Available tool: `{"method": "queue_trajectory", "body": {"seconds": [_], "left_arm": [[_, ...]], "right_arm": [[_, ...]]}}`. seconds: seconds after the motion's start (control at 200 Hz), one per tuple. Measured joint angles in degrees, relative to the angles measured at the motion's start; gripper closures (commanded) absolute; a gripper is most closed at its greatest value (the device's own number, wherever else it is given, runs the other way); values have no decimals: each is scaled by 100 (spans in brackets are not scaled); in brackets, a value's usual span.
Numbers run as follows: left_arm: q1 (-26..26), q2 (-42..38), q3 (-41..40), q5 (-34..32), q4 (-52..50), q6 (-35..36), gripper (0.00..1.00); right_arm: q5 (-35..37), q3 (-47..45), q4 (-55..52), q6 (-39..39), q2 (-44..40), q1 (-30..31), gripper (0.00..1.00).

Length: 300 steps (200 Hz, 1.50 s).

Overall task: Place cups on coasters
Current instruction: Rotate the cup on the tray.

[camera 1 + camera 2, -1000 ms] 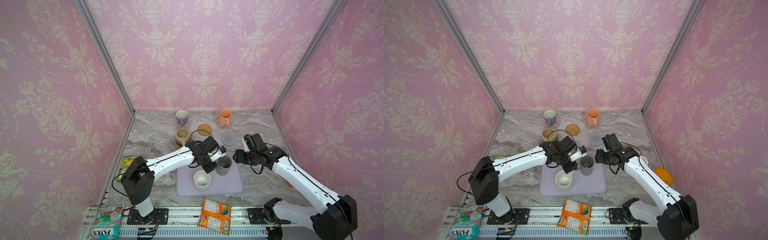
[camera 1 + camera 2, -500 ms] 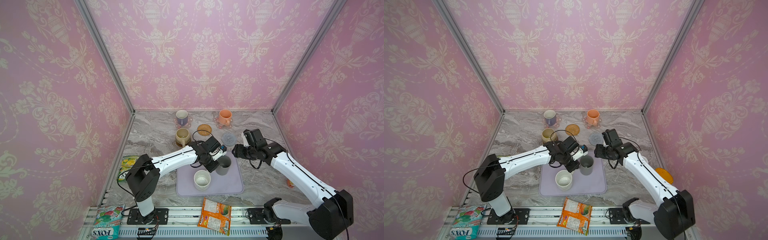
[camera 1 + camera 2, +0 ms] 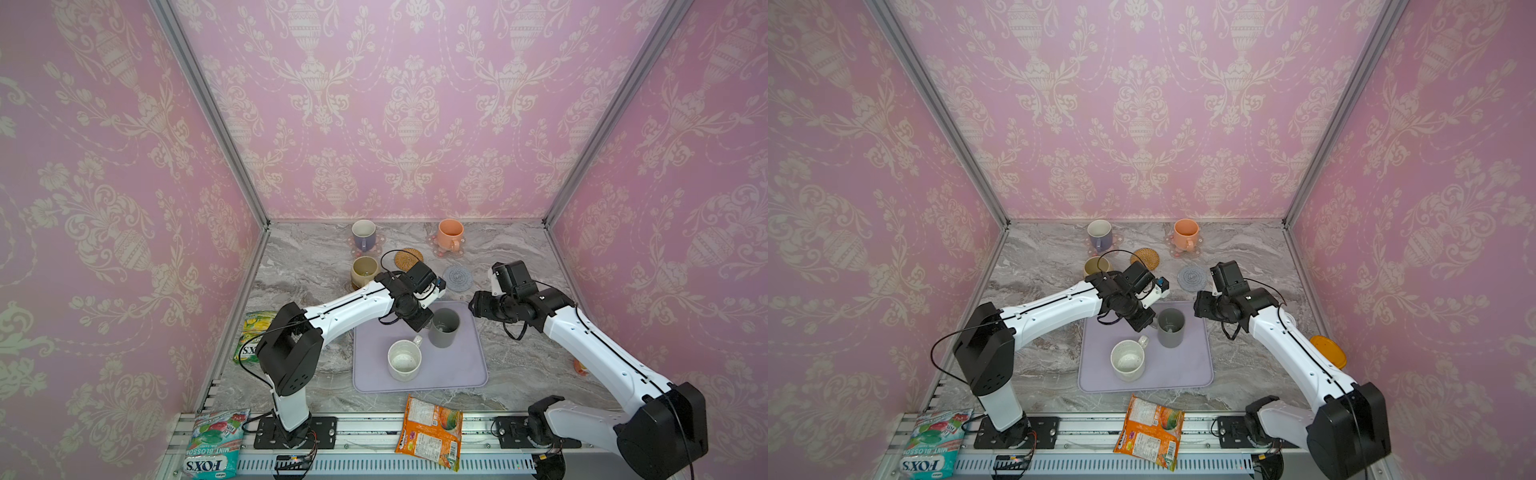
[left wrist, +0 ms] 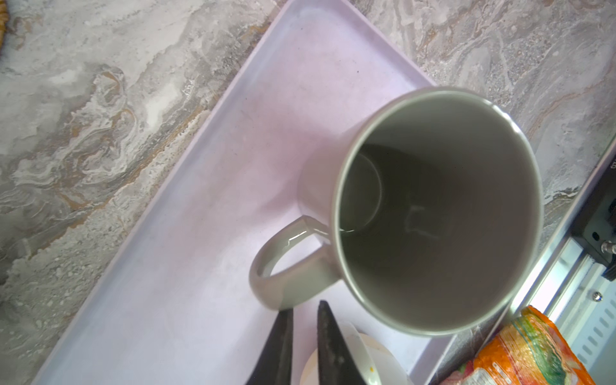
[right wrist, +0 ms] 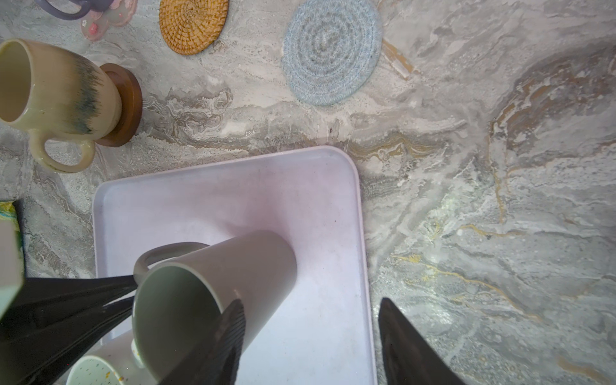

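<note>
Grey mug near far edge of tray, left jaws clenched beside handle, right jaws released

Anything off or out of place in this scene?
No spills, nothing tipped. Strays: an orange snack packet overhangs the table front edge onto the rail, a FOX'S candy bag lies at the rail's end, and a yellow-green packet is partly hidden by the left arm.

Marble tabletop. Lavender tray carries an upright dark grey mug and a speckled white mug, cut off at the frame edge. Beige mug stands on the dark brown wooden coaster. Rattan coaster and grey-blue woven coaster are bare. Right hand: fingers spread, holding nothing. Left hand: fingers together beside the dark grey mug's handle.
</note>
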Motion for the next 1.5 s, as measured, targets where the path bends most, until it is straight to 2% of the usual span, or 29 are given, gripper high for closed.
{"method": "queue_trajectory", "body": {"seconds": [0.54, 0.836, 0.966, 1.246, 1.501], "left_arm": [[35, 525, 640, -227, -52, 48, 78], [35, 815, 863, -195, 48, 297, 78], [35, 911, 863, 20, 223, 463, 82], [37, 994, 855, 645, 743, 929, 81], [35, 1167, 887, 1187, 1008, 1300, 80]], "right_arm": [[-221, -11, 348, -44, 343, 0, 36], [-214, -37, 433, -120, 411, 0, 36], [-155, -72, 413, -184, 411, 0, 36], [262, -129, 39, -376, 129, -122, 36], [249, -376, 0, -433, 35, -195, 37]]}}
